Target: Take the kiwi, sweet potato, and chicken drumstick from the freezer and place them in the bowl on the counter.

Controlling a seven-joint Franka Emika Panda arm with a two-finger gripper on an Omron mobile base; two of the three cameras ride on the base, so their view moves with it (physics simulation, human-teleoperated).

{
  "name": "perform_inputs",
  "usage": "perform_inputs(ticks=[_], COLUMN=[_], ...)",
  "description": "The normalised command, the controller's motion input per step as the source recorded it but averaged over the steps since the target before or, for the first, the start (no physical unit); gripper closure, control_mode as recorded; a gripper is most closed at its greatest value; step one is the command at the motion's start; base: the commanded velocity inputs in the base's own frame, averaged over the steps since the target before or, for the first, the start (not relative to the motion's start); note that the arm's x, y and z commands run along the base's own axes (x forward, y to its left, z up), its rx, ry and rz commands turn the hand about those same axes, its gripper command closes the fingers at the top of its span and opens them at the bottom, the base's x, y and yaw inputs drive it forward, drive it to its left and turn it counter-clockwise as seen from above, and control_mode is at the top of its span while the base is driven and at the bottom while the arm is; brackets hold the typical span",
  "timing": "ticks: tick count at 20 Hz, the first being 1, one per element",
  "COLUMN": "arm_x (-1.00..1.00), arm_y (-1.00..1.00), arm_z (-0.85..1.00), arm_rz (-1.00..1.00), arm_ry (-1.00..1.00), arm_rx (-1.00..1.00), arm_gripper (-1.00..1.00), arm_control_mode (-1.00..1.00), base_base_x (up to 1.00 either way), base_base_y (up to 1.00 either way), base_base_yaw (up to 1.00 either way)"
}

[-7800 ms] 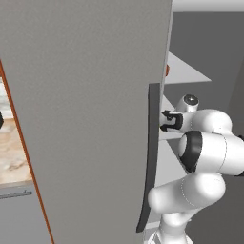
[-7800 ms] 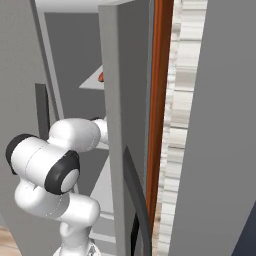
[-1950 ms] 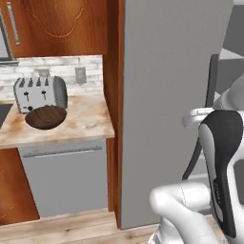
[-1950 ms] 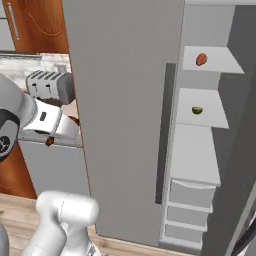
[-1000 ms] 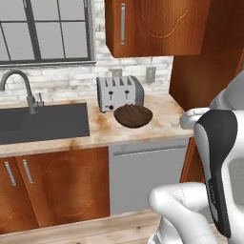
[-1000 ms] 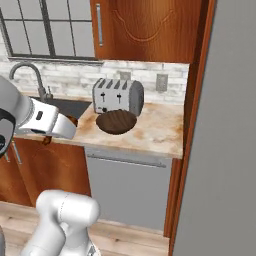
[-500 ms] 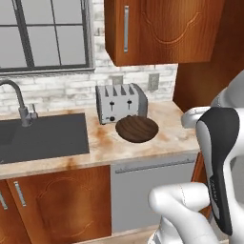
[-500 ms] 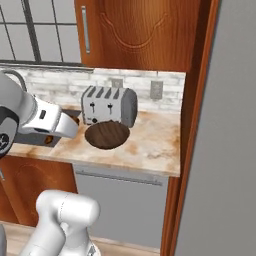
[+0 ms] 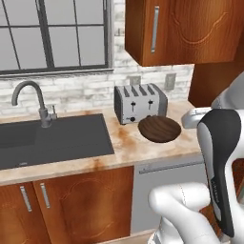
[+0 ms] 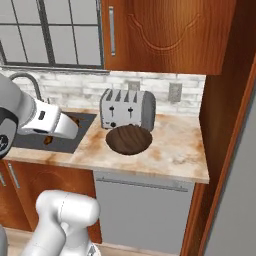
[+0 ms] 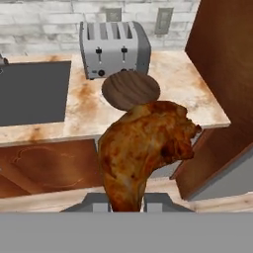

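The gripper (image 11: 127, 205) is clamped narrow on the chicken drumstick (image 11: 146, 148), pinching its thin bone end while the fat, browned meaty end juts away from the hand. The drumstick's long axis runs out from the gripper toward the tabletop (image 11: 183, 86). The bowl (image 11: 131, 90) lies ahead of and beyond the held drumstick, on the tabletop just in front of the toaster (image 11: 114, 48), with the sink (image 11: 32, 91) off to the left. In the hand view the drumstick's far end sits just short of the bowl's near rim, so I judge the coming move to be a forward carry until the meat hangs over the bowl, then a release
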Motion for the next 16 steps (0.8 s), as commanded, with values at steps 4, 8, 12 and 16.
perform_inputs(ticks=[4, 8, 12, 16], arm_x=[0.0, 0.0, 0.0, 0.08], arm_y=[0.0, 0.0, 0.0, -0.17], arm_z=[0.0, 0.0, 0.0, -0.23], arm_rz=[0.0, 0.0, 0.0, 0.0], arm_ry=[0.0, 0.0, 0.0, 0.0], arm_rx=[0.0, 0.0, 0.0, 0.04], arm_gripper=[1.0, 1.0, 1.0, 1.0], arm_control_mode=[1.0, 1.0, 1.0, -1.0], base_base_x=[0.73, 0.77, 0.55, 0.13], base_base_y=[0.05, 0.0, -0.09, -0.04], base_base_yaw=[0.0, 0.0, 0.0, 0.0])
